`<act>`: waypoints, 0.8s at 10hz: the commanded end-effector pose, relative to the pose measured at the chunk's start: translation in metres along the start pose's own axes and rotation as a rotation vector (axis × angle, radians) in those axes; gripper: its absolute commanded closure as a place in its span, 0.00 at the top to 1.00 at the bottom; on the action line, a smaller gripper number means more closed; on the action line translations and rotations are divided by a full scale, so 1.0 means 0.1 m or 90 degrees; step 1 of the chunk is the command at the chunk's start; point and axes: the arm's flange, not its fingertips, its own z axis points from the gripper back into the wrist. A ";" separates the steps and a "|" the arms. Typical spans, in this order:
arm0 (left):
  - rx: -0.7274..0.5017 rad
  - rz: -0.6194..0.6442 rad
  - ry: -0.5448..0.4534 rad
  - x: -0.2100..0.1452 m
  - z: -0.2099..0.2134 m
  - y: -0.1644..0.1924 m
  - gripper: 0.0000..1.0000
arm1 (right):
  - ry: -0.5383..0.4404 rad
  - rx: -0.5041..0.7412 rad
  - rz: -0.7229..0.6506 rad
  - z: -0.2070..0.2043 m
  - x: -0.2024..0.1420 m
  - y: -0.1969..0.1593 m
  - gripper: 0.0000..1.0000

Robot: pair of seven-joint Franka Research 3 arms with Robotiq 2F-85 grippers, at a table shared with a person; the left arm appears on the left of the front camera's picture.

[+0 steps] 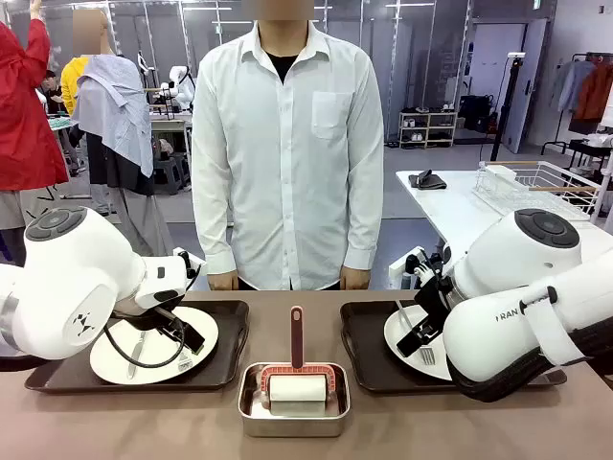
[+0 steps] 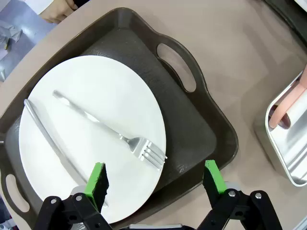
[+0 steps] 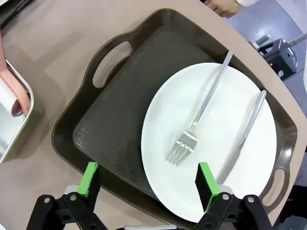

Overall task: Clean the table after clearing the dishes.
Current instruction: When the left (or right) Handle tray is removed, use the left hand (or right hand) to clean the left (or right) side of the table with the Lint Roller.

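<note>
White plates (image 2: 110,86) (image 3: 230,110) with cutlery (image 2: 139,146) sit on brown trays (image 2: 192,129) (image 3: 110,124); left gripper (image 2: 154,167) and right gripper (image 3: 147,166) hover over them, jaws released.

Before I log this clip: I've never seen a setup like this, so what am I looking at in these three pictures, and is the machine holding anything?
The white machines are two robot arms at a brown table, each ending in a two-finger gripper with green pads. The wide picture is from a fixed camera between the arms, facing a person standing at the far side. The other two come from cameras on the wrists, looking down past the fingers. The left gripper hovers open over the left tray, which carries a white plate with a fork and knife. The right gripper hovers open over the right tray with the same setting. Between the trays stands a steel pan holding a white roller with a reddish handle. Nothing is held.
</note>
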 end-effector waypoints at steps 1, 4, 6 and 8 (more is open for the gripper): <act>0.000 0.000 0.000 0.00 0.00 0.00 1.00 | 0.000 0.000 0.000 0.00 0.00 0.00 1.00; 0.000 0.000 0.000 0.00 0.00 0.00 1.00 | 0.000 0.000 0.000 0.00 0.00 0.00 1.00; 0.000 0.000 0.000 0.00 0.00 0.00 1.00 | 0.000 0.000 0.000 0.00 0.00 0.00 1.00; 0.000 0.000 0.000 0.00 0.00 0.00 1.00 | 0.000 0.000 0.000 0.00 0.00 0.00 1.00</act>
